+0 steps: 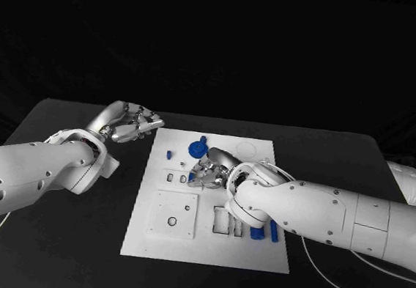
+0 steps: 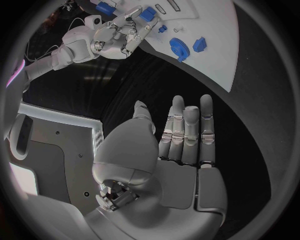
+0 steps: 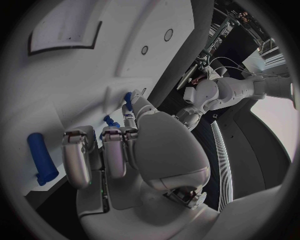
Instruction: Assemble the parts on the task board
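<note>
Resting on the black tabletop (image 1: 64, 240), the task board (image 1: 202, 251) is a flat, smooth white rectangular plate with shallow rectangular recesses and small round holes cut into it. The right hand (image 1: 217, 169) is down over the middle of the board, its silver fingers curled together; in the right wrist view a small blue part (image 3: 127, 100) sits at the fingertips (image 3: 139, 104), though whether it is pinched or merely touched I cannot tell. A round, toothed blue gear (image 1: 196, 146) and a small blocky blue piece (image 2: 199, 44) lie near the board's far edge. A slim blue peg (image 1: 169, 155) stands by the board's left edge. Near the board's right edge, a blue rod (image 1: 273, 231) with rounded ends lies flat beside a shorter blue cylinder (image 1: 256, 233). The left hand (image 1: 131, 121) hovers off the board's far left corner, above bare tabletop; the left wrist view shows its fingers (image 2: 190, 130) straight and side by side, holding nothing.
</note>
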